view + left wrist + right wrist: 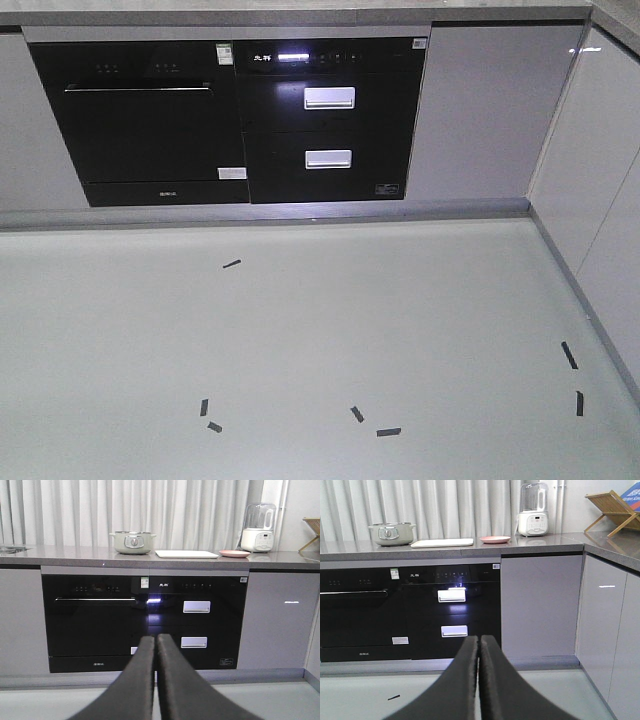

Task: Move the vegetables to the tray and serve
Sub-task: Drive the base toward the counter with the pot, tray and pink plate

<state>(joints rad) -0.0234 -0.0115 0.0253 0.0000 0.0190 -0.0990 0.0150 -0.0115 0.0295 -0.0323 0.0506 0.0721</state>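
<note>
Both arms are held in front of the kitchen cabinets, facing the black appliances. The left hand is clenched, its two dark fingers pressing together with nothing between them. The right hand is clenched just the same, and it too is empty.

The cream-white tray is lying flat on the grey tabletop, well beyond both hands. It is sitting between a pale green pot and a pink plate, which is resting just beside its far end without touching it. From this low angle I am seeing both edge-on, so I cannot tell what is lying on them.

A white blender is standing past the plate, and a wooden rack is leaning on the corner stretch. Under the tabletop an oven is sitting beside two drawers with silver handles. Short black tape strips are lying scattered on the pale floor.
</note>
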